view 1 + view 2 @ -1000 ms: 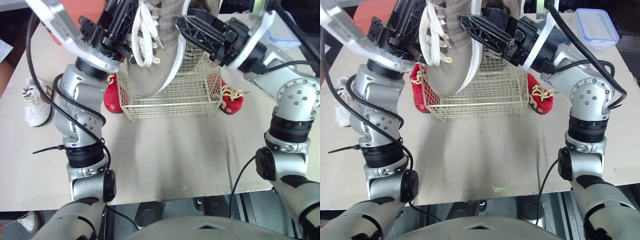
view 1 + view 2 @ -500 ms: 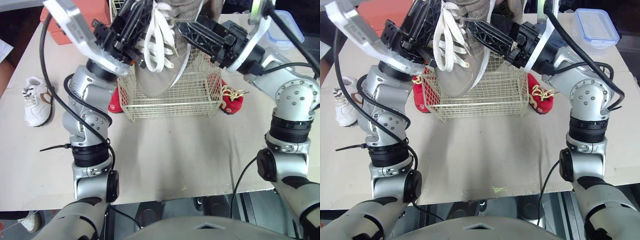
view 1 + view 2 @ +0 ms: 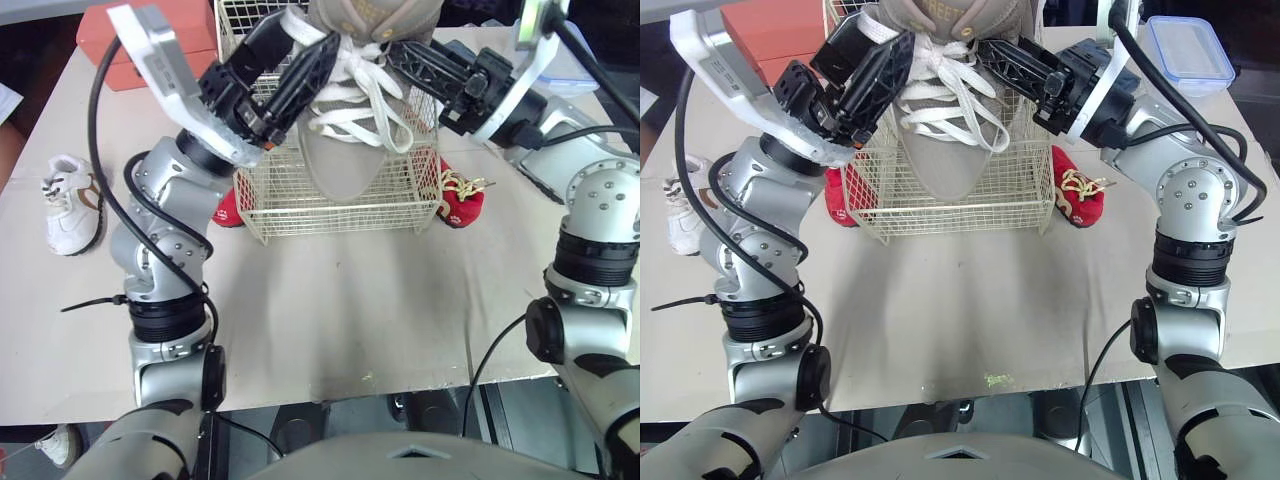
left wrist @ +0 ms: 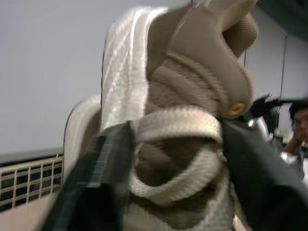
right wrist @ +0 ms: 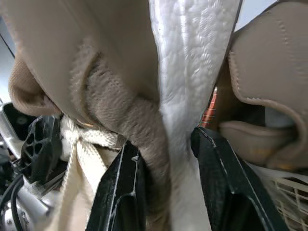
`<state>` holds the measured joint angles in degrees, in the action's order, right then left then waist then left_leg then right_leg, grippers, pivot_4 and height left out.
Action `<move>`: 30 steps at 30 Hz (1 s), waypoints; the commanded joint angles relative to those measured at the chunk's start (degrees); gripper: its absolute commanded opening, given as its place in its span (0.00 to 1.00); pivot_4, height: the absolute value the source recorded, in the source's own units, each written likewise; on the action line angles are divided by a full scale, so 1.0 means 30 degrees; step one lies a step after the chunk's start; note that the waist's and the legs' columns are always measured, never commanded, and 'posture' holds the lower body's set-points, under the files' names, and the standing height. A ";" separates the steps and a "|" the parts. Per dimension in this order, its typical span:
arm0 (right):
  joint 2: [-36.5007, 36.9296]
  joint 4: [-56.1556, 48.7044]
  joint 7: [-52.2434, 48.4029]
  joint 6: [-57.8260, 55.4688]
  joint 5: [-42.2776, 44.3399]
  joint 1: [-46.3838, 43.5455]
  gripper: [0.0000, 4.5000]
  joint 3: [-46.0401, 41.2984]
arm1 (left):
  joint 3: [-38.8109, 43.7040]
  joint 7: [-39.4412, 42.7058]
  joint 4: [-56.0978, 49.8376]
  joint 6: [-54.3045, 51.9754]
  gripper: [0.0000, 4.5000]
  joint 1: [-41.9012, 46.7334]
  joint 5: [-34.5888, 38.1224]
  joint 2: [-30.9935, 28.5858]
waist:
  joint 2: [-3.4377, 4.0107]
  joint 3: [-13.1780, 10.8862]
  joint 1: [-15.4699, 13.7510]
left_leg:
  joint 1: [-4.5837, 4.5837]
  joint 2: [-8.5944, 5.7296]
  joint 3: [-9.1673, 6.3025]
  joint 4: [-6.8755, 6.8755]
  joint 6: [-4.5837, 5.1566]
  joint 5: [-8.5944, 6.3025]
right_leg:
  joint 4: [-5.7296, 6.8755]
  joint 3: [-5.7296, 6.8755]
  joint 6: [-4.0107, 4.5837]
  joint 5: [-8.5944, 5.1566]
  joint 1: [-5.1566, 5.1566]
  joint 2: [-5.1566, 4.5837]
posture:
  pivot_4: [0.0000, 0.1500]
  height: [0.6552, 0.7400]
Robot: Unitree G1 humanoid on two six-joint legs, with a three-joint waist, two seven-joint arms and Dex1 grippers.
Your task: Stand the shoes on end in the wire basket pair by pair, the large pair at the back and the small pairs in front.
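Small white shoe [image 3: 70,200] lies far L on the table [image 3: 350,300], well apart from the wire basket [image 3: 270,200]. L gripper [image 3: 305,60] is open at the laces of the large beige shoe [image 3: 350,150], which hangs toe-down above the basket. R gripper [image 3: 405,58] pinches its sole edge from the opposite side. I'd lower both arms evenly, keep it upright, ease it twd the back wall & release only once the toe seats

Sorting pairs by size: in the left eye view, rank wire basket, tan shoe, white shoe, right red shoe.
wire basket
tan shoe, raised nearer the camera
white shoe and red shoe: alike; red partly hidden
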<state>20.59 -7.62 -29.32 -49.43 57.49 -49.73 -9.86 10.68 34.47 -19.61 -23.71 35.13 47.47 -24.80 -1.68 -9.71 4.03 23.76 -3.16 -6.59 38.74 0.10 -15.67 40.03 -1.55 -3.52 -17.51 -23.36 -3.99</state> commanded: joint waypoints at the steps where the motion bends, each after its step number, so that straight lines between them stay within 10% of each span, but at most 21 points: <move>1: -0.0594 -0.0673 -0.0554 0.1748 -0.1605 -0.1203 0.27 0.1156 | 0.1365 0.1455 -0.0870 -0.1538 0.99 0.0070 0.2121 -0.2056 | 0.0011 -0.0004 0.0175 | -0.0002 0.0003 0.0004 0.0000 0.0000 0.0000 | 0.0004 -0.0007 0.0000 0.0000 0.0000 0.0005 | 1.00 1.00; 18: -0.1269 -0.1382 -0.2583 0.3224 -0.3166 -0.1216 0.27 0.2039 | 0.1085 0.2160 0.0539 -0.2460 0.99 0.0994 0.1743 -0.3354 | 0.0034 -0.0002 0.0000 | 0.0003 -0.0012 -0.0033 0.0010 -0.0002 0.0000 | 0.0003 -0.0001 0.0000 0.0000 -0.0012 -0.0008 | 1.00 1.00; 24: -0.1342 -0.1316 -0.2552 0.3210 -0.3271 -0.1227 0.27 0.2005 | 0.1372 0.2453 0.0311 -0.2218 0.42 0.0782 0.1786 -0.3264 | 0.0034 -0.0002 0.0014 | 0.0003 -0.0012 -0.0033 0.0010 -0.0002 0.0000 | 0.0006 -0.0003 0.0000 0.0000 -0.0014 -0.0008 | 1.00 1.00; 30: -0.1455 -0.1118 -0.2561 0.3071 -0.3246 -0.1339 0.27 0.1957 | 0.1747 0.2162 0.0161 -0.1824 0.15 0.0612 0.1465 -0.3080 | 0.0034 -0.0002 0.0000 | 0.0003 -0.0012 -0.0035 0.0011 -0.0002 0.0001 | 0.0006 -0.0001 0.0000 0.0000 -0.0014 -0.0010 | 1.00 1.00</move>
<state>16.81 -8.45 -35.91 -41.18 46.35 -52.06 -3.43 16.48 39.81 -16.51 -30.14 36.80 51.23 -34.42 -1.58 -9.71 4.03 23.77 -3.20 -6.70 38.77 0.09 -15.67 40.04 -1.55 -3.52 -17.50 -23.40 -4.02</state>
